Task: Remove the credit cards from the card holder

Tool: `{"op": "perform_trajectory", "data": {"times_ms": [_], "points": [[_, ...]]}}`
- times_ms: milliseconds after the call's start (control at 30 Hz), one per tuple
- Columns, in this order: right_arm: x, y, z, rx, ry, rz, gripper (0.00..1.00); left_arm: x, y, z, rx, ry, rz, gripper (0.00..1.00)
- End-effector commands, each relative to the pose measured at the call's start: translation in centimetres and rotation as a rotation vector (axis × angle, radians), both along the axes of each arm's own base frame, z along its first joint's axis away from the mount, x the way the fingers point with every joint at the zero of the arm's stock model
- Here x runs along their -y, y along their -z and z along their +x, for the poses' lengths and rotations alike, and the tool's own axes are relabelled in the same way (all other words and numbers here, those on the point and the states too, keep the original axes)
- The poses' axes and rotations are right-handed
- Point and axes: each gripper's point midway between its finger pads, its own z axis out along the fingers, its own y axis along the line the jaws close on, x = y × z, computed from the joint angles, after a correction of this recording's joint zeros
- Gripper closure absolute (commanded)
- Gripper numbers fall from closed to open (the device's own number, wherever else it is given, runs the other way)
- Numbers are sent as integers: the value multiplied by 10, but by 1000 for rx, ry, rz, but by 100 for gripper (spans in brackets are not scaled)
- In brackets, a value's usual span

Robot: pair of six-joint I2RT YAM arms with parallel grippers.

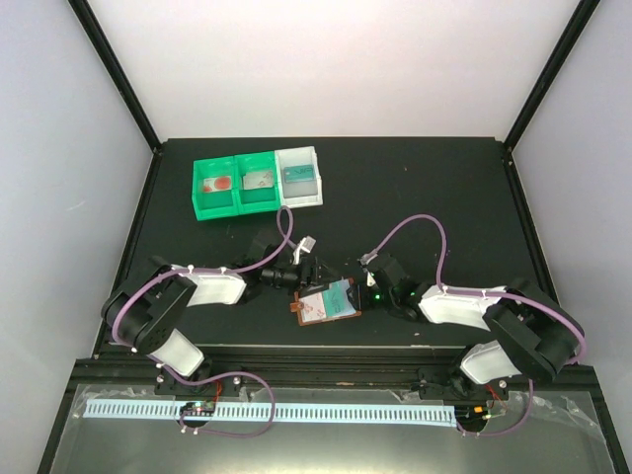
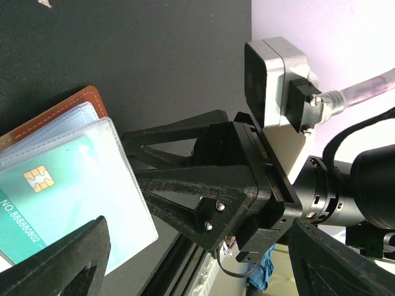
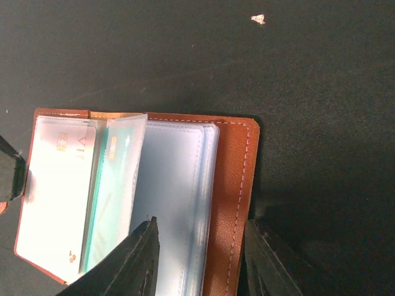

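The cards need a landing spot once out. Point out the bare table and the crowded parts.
Bare: the table right of the white bin, out to the far right corner; also a strip between the green bins and the left arm. Crowded: the near middle, where both sets of jaws flank the card holder.

We count one card holder (image 1: 328,303), two credit cards (image 3: 58,185) showing in it, and at the back, left of centre, two green bins (image 1: 219,209) and one white bin (image 1: 301,200).

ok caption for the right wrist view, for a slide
Right gripper poised over the open brown card holder, cards tucked in its clear sleeves.
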Motion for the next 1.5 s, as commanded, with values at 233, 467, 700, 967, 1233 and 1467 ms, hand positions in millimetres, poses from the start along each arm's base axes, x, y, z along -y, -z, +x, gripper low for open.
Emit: {"op": "perform_trajectory", "data": {"times_ms": [233,467,700,967,1233,1467], "points": [[10,0,-3,-7,23,-21,65,6,-9,4,58,12,-1,20],[16,-13,-1,24,44,-34,67,-3,12,1,35,-2,64,23],[0,-30,-4,20,-2,59,71,-7,25,1,19,-15,90,28],[-17,-27,-7,-26,-51,111,78,-17,37,-1,10,-37,132,29],[-17,-7,-10,-78,-55,74,82,-28,50,0,-5,-70,173,32],[-14,11,-18,-134,-42,52,86,-45,57,13,-8,-114,201,36]]}}
